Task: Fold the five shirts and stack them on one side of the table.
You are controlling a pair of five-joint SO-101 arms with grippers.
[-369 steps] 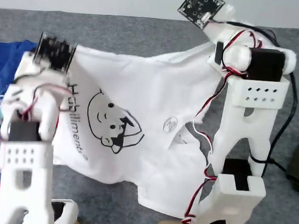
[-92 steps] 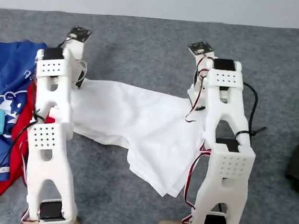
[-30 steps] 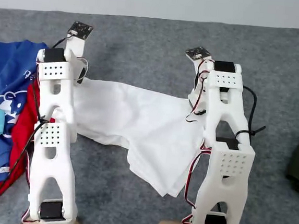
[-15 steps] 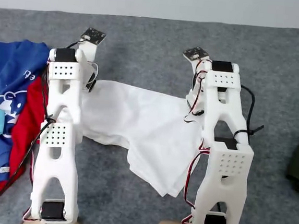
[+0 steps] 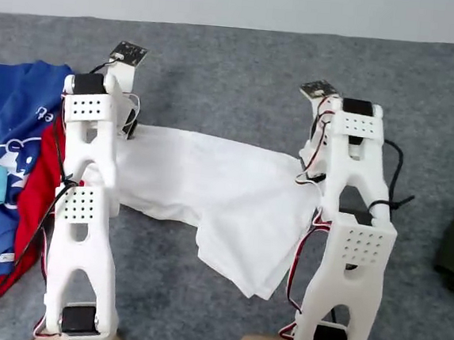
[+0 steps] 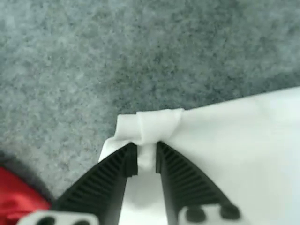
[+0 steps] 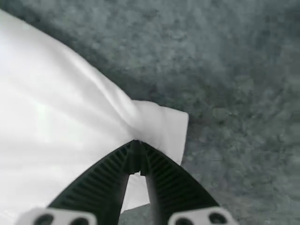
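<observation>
**Change.** Twelve seconds back both arms held the white shirt up and spread, print toward the camera. Now it lies on the table, plain side up, doubled over. In the last half second the right arm has shifted outward, away from the left, and the left has eased back a little the other way. The edge strung between the two sets of jaws runs straighter and longer for it.

**Meaning, as I judge it.** The first fold is laid down, and the arms are drawing the edge taut to smooth it. The side away from the jaws is ragged, with a loose lobe reaching toward the arm bases, so this shirt is not finished. The task is early: one shirt in work, a dark one already folded at the right edge, the other three waiting.

**Jaws.**
- Left gripper: pinching a bunched corner of the shirt. Cloth fills the narrow gap, and a small roll of hem sits just past the tips.
- Right gripper: pressed together on the other corner, with a small flap poking out beyond the tips.
- Bare table lies ahead of both.

**Views.**
- The wrist views give the grip itself, and how little cloth each holds.
- The left wrist view also catches a bit of red cloth behind and outboard of its jaws.
- The high view adds the shirt's whole outline.
- It also adds the pile of blue, red and teal shirts, unfolded, outboard of the left arm. I cannot tell whether its red edge touches the white shirt or lies just beside it.
</observation>
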